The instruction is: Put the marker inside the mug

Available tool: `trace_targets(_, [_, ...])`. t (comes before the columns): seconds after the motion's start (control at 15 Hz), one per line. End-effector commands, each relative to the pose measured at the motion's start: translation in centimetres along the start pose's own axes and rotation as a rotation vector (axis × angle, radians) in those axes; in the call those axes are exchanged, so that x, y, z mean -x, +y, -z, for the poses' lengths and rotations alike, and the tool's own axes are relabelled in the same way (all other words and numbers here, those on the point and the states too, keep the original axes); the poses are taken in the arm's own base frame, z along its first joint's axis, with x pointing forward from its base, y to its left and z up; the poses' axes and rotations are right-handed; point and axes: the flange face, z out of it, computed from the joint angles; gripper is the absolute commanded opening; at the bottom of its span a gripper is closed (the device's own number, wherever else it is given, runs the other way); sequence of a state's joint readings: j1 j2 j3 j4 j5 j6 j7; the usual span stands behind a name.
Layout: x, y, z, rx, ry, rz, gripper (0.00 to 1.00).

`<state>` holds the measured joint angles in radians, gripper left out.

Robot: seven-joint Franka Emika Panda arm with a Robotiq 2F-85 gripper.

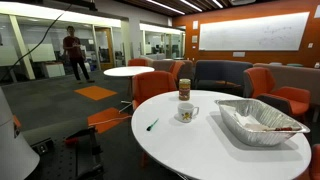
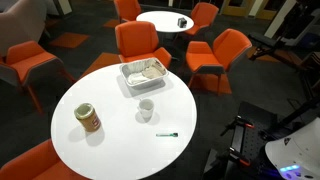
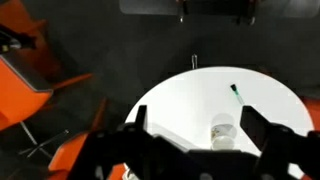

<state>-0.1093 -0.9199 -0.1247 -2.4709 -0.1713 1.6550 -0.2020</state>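
Note:
The thin dark green marker (image 1: 152, 125) lies flat on the round white table (image 1: 200, 150), a short way from the white mug (image 1: 187, 112). Both exterior views show them, with the marker (image 2: 166, 134) apart from the upright mug (image 2: 146, 110). In the wrist view my gripper (image 3: 197, 120) is open and empty, high above the table. The mug (image 3: 224, 130) shows between its fingers, nearer the right finger, and the marker (image 3: 238, 93) lies beyond it. The gripper itself shows only in the second exterior view.
A brownish labelled jar (image 1: 184, 89) stands near the mug and shows in both exterior views (image 2: 88, 118). A large foil tray (image 1: 260, 122) sits on the table (image 2: 144, 72). Orange chairs (image 2: 137, 40) ring the table. A second round table (image 1: 128, 71) stands further back.

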Motion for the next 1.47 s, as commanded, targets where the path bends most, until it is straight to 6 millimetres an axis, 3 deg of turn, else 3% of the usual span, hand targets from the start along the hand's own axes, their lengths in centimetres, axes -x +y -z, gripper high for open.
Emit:
trace_targets(0.0, [0.0, 0.0, 0.0, 0.000, -0.001, 0.000, 1.00])
trace_targets(0.4, [0.0, 0.0, 0.0, 0.000, -0.001, 0.000, 1.00])
trace_targets(0.67, [-1.4, -2.7, -3.2, -0.101, 0.030, 0.113, 1.00])
trace_targets(0.87, [-2.8, -6.8, -7.5, -0.153, 0.062, 0.248, 1.00])
trace_targets(1.13, [-3.1, -13.4, -16.1, -0.105, 0.016, 0.437, 1.00])
trace_targets(1.2, [-4.7, -15.3, -17.3, -0.082, 0.002, 0.488, 1.00])
trace_targets(1.4, [-5.5, -19.2, -22.7, -0.038, -0.001, 0.578, 1.00])
